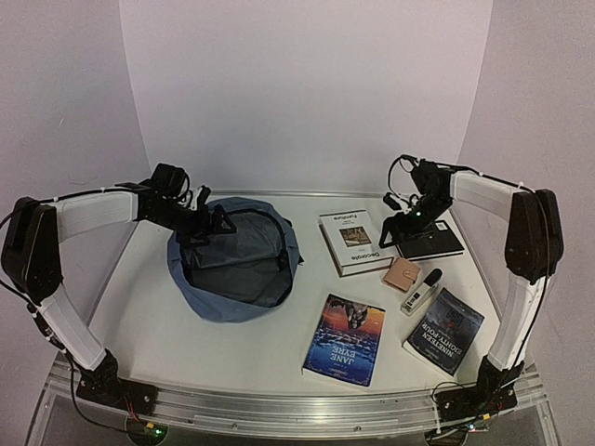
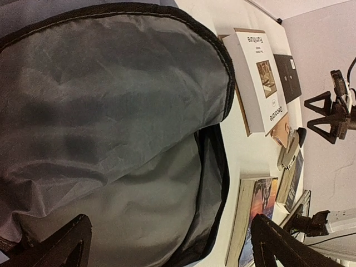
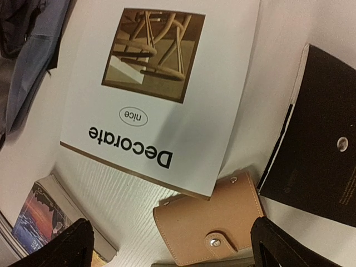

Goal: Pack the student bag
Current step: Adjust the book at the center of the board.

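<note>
I see a white table (image 1: 186,344) carrying seven things, and I place them all from the white Decorate book (image 1: 353,240). To its left, close by, the student bag (image 1: 223,302) lies with its mouth open. To its right lies a black folder (image 1: 437,243). At its near right corner sits a tan wallet (image 1: 403,273), with a small white and black stick-shaped item (image 1: 420,292) just past that. In front of the book lies the Jane Eyre paperback (image 1: 346,338). In front and to the right lies the Nineteen Eighty-Four paperback (image 1: 444,330).

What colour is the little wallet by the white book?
The wallet is light tan; clearest from the right wrist.
</note>
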